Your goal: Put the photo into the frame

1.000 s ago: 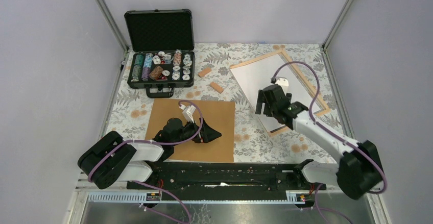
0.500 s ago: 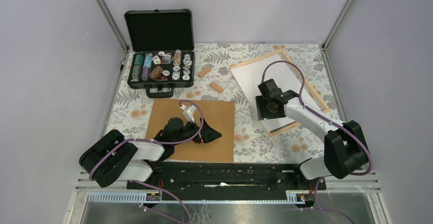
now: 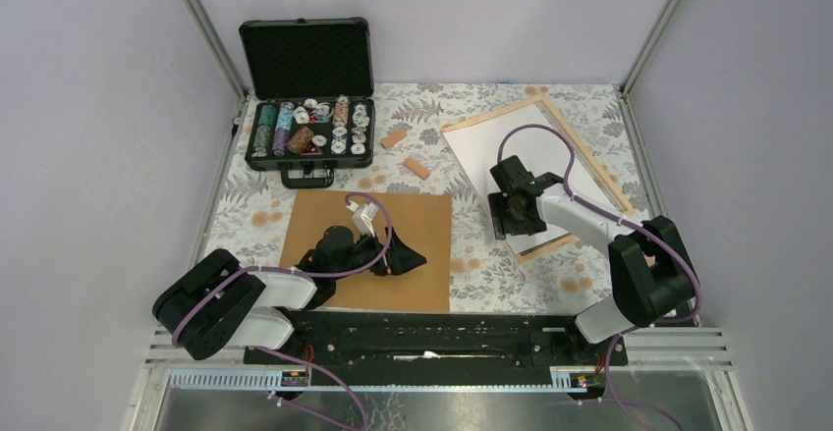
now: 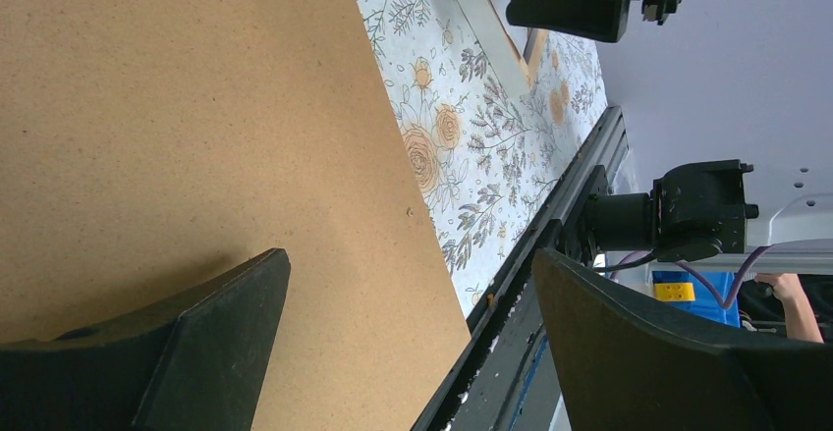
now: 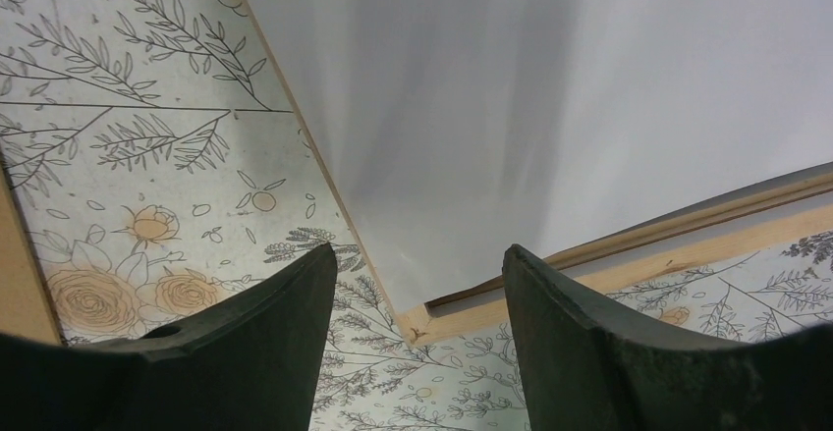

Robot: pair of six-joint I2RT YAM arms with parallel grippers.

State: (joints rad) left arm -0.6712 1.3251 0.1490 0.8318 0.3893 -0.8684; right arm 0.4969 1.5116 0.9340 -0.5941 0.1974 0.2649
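Note:
The photo [image 3: 511, 146] lies white back up inside the pale wooden frame [image 3: 491, 114] at the back right of the table. In the right wrist view the photo [image 5: 550, 87] reaches the frame's [image 5: 629, 256] near corner, and a thin shadow runs along its lower edge. My right gripper [image 3: 513, 217] hovers over that corner, open, nothing between its fingers [image 5: 420, 251]. My left gripper [image 3: 408, 257] rests low over the brown backing board [image 3: 413, 225], wide open and empty [image 4: 411, 256].
An open black case [image 3: 309, 132] of poker chips stands at the back left. Two small wooden blocks [image 3: 394, 139] [image 3: 416, 168] lie between the case and the frame. A black rail [image 4: 550, 244] runs along the table's near edge.
The right gripper has moved nearer, from over the photo's middle to the frame's near-left corner, and its jaws have narrowed somewhat. The left arm has not moved.

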